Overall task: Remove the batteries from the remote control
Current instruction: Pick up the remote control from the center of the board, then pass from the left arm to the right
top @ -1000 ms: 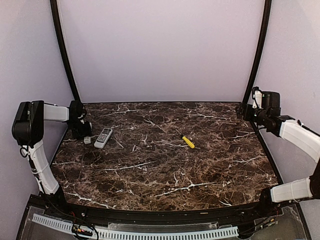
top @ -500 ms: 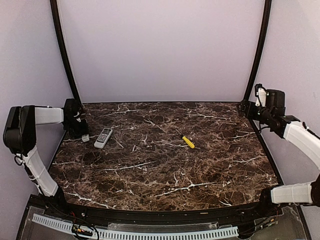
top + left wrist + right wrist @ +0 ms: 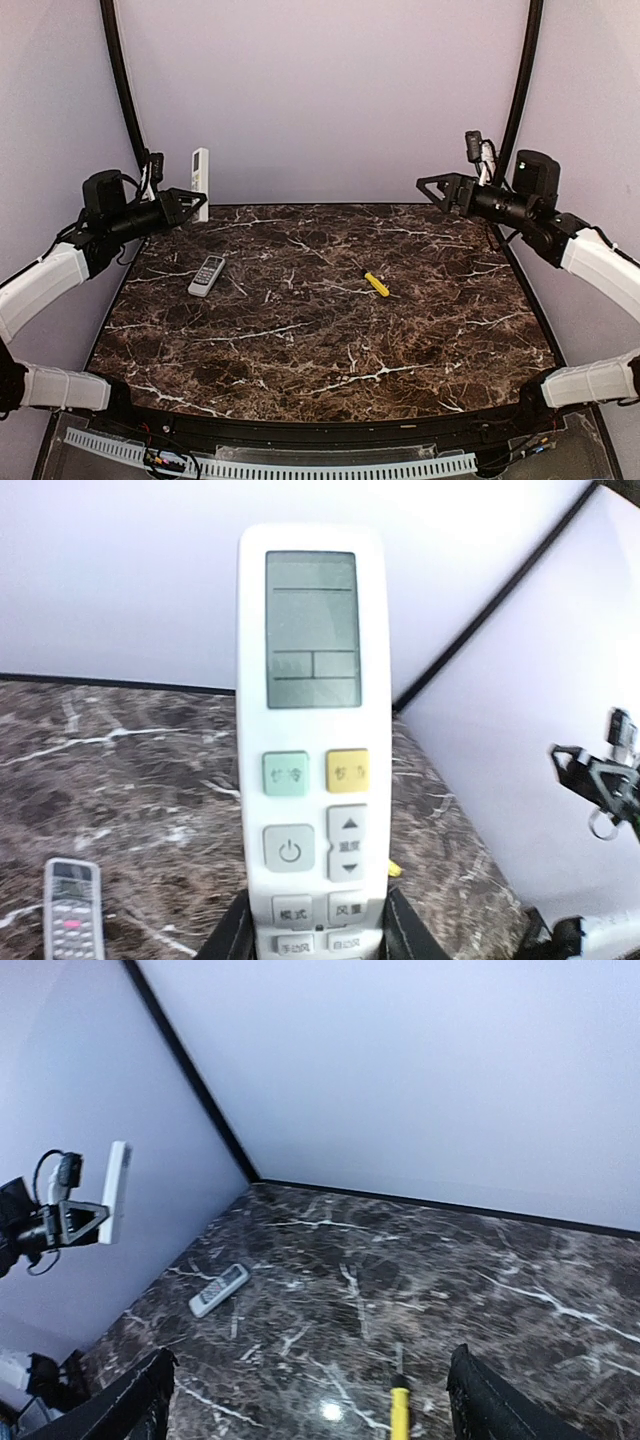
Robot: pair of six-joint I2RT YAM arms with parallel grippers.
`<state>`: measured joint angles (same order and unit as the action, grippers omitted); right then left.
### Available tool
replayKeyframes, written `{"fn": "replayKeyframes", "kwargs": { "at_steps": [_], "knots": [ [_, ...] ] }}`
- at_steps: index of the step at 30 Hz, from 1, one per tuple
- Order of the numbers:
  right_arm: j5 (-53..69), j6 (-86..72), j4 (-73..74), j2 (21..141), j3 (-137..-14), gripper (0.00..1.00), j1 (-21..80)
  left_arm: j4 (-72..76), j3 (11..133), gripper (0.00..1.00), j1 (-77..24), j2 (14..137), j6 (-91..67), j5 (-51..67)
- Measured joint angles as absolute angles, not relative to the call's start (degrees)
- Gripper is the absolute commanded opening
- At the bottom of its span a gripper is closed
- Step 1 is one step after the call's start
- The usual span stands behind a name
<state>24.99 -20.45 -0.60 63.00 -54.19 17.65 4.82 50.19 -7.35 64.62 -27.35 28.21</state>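
My left gripper (image 3: 196,197) is up at the far left, grasping a white remote (image 3: 312,730) that stands upright. My right gripper (image 3: 428,186) is up at the far right, jaws wide apart. A grey remote (image 3: 207,275) lies on the table (image 3: 330,340) below. I cannot see the batteries.

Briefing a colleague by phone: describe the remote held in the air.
Find the dark marbled table, then its far left corner. Above it the left tool grips a tall white remote control with a large screen, upright. Unlike the small grey remote lying flat on the table, it is airborne.
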Motion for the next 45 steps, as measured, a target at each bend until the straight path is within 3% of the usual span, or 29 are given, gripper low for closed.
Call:
{"fn": "replayKeyframes", "kwargs": {
  "at_steps": [12,22,27,33,36,39,40,41,42,45],
  "knots": [
    [32.58,-26.09,-11.7,80.42,-69.32,0.84,40.45,23.7,48.8,0.22,-23.64,63.0,-35.66,44.71],
    [37.8,-27.35,-14.87,90.39,-78.11,0.75,48.1,26.46,50.28,0.21,-34.63,68.99,-36.07,49.12],
    [38.87,-27.9,-16.64,90.39,-78.11,0.6,48.14,26.41,51.24,0.2,-36.29,70.46,-35.62,50.15],
    [39.42,-28.42,-17.96,90.45,-78.11,0.53,48.16,26.3,53.43,0.2,-37.87,72.75,-34.87,51.22],
    [40.05,-28.67,-18.83,90.56,-78.11,0.37,48.27,26.06,54.08,0.2,-38.48,73.52,-34.68,51.59],
    [41.32,-30.79,-19.86,90.96,-78.11,0.18,48.29,25.89,54.43,0.34,-38.81,74.04,-33.52,51.88],
    [41.71,-31.64,-19.94,90.96,-78.11,0.12,48.31,25.96,54.43,0.47,-38.79,74.15,-32.25,52.25],
    [41.85,-32.05,-20.08,90.96,-78.13,0.07,48.34,25.85,54.46,0.54,-38.79,74.24,-31.68,52.31],
    [42.04,-31.9,-20.14,90.96,-78.13,0.03,48.34,25.43,54.61,0.66,-38.81,74.24,-31.4,52.07],
    [40.86,-30.28,-19.44,90.96,-78.11,0.0,48.34,22.13,55.59,0.8,-38.87,74.17,-29.61,49.52]
  ]
}}
